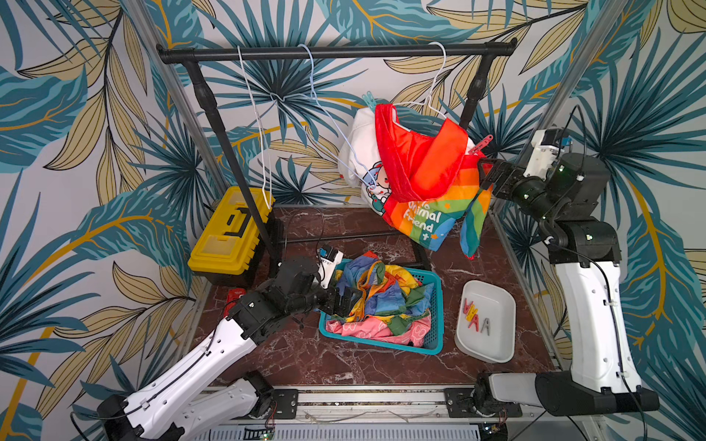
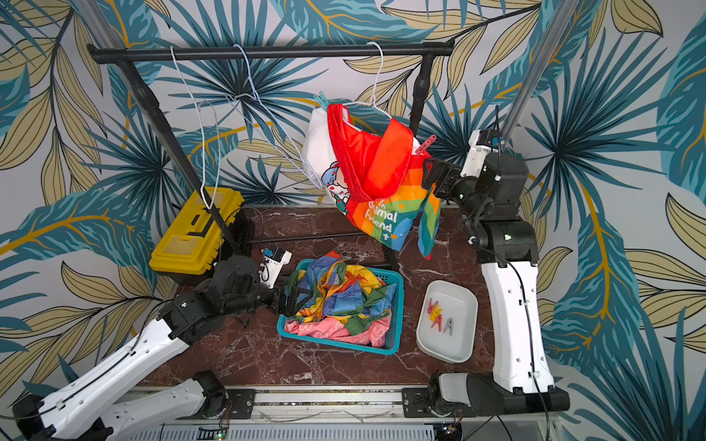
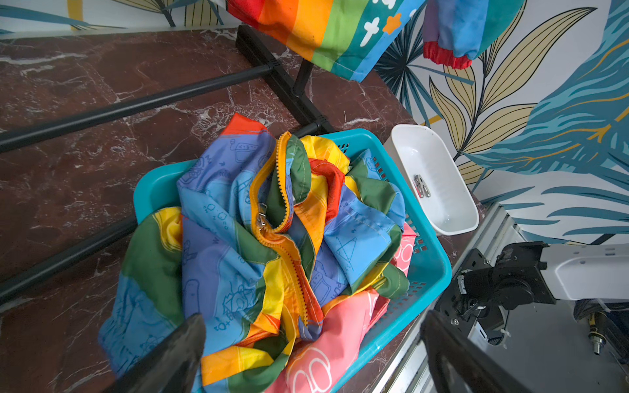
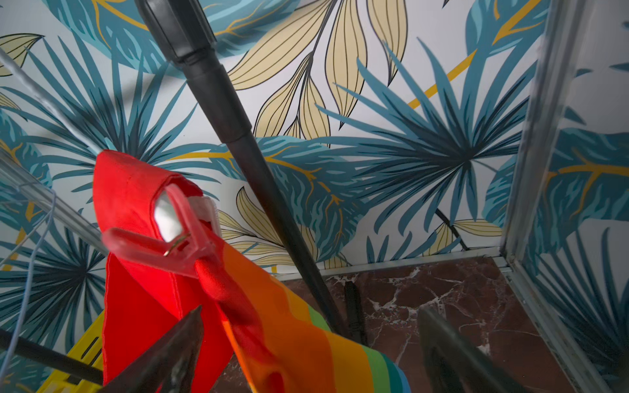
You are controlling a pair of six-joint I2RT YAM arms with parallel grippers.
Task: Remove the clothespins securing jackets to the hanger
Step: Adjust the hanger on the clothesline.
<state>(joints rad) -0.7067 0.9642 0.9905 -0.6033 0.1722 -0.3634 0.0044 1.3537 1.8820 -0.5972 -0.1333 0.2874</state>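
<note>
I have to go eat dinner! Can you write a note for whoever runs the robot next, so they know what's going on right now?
Left gripper: open, empty, at the basket.
Right gripper: open, empty, near the red clothespin on the hanging red-hooded jacket.
Done: rainbow jacket and pink jacket lie in the basket; several clothespins sit in the white tray.
Left: the red clothespin, plus a teal clothespin at the hanger's other end.
</note>
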